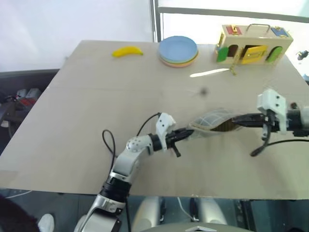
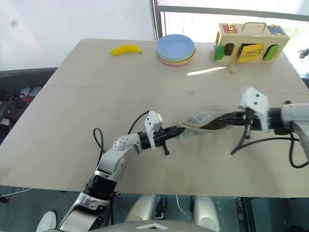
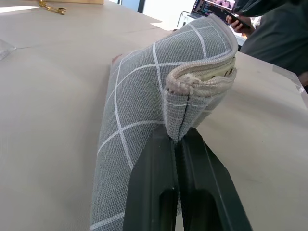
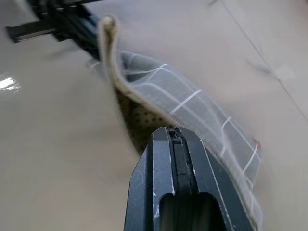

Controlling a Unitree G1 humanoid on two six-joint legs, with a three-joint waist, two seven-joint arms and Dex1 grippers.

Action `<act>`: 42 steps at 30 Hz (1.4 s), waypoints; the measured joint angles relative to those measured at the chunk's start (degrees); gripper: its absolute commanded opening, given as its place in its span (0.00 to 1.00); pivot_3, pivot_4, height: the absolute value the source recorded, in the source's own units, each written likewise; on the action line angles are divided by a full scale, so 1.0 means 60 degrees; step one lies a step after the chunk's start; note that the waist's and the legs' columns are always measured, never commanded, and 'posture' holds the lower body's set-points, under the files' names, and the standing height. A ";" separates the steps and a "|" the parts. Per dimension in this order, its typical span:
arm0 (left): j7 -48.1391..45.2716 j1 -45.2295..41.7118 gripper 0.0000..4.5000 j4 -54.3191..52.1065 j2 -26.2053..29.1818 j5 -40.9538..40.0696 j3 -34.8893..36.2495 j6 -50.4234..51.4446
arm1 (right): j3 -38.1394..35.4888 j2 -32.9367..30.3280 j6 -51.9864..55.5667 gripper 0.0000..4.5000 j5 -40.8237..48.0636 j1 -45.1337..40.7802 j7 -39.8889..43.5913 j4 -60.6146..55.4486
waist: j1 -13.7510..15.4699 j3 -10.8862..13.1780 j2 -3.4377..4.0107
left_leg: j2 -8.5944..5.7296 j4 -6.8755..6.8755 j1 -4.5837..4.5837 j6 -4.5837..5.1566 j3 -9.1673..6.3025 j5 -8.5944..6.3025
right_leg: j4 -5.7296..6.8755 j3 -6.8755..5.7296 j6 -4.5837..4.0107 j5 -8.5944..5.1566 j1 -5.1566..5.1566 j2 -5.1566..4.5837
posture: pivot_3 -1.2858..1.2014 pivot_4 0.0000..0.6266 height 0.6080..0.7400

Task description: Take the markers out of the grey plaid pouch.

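- Grey plaid pouch (image 2: pixel 205 118) lies near the middle of the counter (image 2: pixel 72 96), stretched between the two arms with its zipper mouth gaping and the tan dotted lining showing.
- Left gripper (image 2: pixel 177 130) is clamped on the pouch's left end; the left wrist view shows the fabric pinched between its closed fingers.
- Right gripper (image 2: pixel 227 117) sits at the pouch's right end, jaws together; whether it pinches the pouch rim or something inside is hard to tell.
- Markers cannot be seen in the opening.
- To do this well, I judge the left grip should stay firm as an anchor while the right draws out along the pouch's length, slowly, so the mouth does not collapse.
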 measured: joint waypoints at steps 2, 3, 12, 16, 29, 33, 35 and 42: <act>-0.0007 0.0000 0.00 -0.0001 -0.0010 0.0001 -0.0012 0.0007 | 0.0366 0.0149 -0.0113 0.01 -0.0423 -0.0127 -0.0258 0.0223 | 0.0012 0.0000 0.0000 | -0.0001 0.0000 -0.0005 0.0000 -0.0001 0.0000 | -0.0001 -0.0002 0.0000 0.0000 -0.0003 0.0000 | 0.52 0.24 1.00; -0.0009 0.0001 0.00 0.0000 0.0001 0.0003 -0.0011 0.0015 | 0.0637 0.0221 -0.0262 0.01 -0.0768 -0.0235 -0.0403 0.0408 | 0.0002 0.0000 0.0000 | -0.0002 0.0000 -0.0005 -0.0001 0.0000 0.0000 | -0.0001 -0.0002 0.0000 0.0000 -0.0004 0.0000 | 0.52 0.24 1.00; -0.0011 0.0002 0.00 0.0007 -0.0033 0.0002 -0.0014 0.0113 | 0.2356 0.1337 -0.3159 0.20 -0.2994 -0.1197 -0.0820 0.1064 | 0.0005 0.0000 0.0000 | -0.0002 0.0006 -0.0001 -0.0005 0.0001 0.0004 | 0.0006 -0.0004 0.0001 0.0000 -0.0003 0.0021 | 0.52 0.24 1.00; -0.0014 0.0000 0.00 0.0006 -0.0036 -0.0003 -0.0007 0.0169 | 0.2570 0.1704 -0.4060 0.65 -0.3332 -0.1646 -0.0637 0.1057 | -0.0010 0.0002 -0.0002 | -0.0004 0.0020 -0.0003 -0.0005 0.0002 0.0003 | 0.0005 -0.0002 0.0002 0.0000 0.0001 0.0025 | 0.52 0.24 1.00; 0.0185 -0.0177 0.00 0.0055 -0.0256 -0.0036 0.0212 0.0295 | -0.0150 -0.0285 -0.0778 0.61 -0.0568 -0.0210 0.0766 -0.0136 | -0.0003 0.0002 -0.0004 | 0.0002 0.0014 -0.0028 0.0002 -0.0019 -0.0001 | -0.0006 -0.0015 0.0001 0.0000 -0.0008 0.0009 | 0.52 0.24 1.00; 0.0209 -0.0228 0.00 0.0084 -0.0338 -0.0157 0.0308 0.0385 | -0.0564 -0.0305 0.0006 0.18 -0.0161 0.0535 0.0355 -0.0968 | -0.0028 0.0002 -0.0004 | 0.0002 0.0016 -0.0032 0.0003 -0.0017 -0.0002 | -0.0006 -0.0011 0.0002 0.0001 -0.0013 0.0006 | 0.52 0.24 1.00; 0.0210 -0.0265 0.00 0.0089 -0.0368 -0.0176 0.0312 0.0387 | -0.0563 -0.0212 0.0173 0.02 -0.0072 0.0547 0.0187 -0.1151 | -0.0012 0.0002 -0.0004 | 0.0001 0.0017 -0.0032 0.0002 -0.0018 -0.0001 | -0.0005 -0.0013 0.0002 0.0001 -0.0013 0.0006 | 0.52 0.24 1.00; 0.0179 -0.0261 0.00 0.0099 -0.0364 -0.0180 0.0295 0.0382 | -0.0135 0.0542 0.0690 0.02 -0.0364 0.0047 -0.0993 -0.0643 | -0.0003 0.0002 -0.0005 | -0.0004 0.0023 -0.0041 -0.0001 -0.0018 0.0001 | -0.0005 -0.0016 0.0002 0.0001 -0.0019 0.0007 | 0.52 0.24 1.00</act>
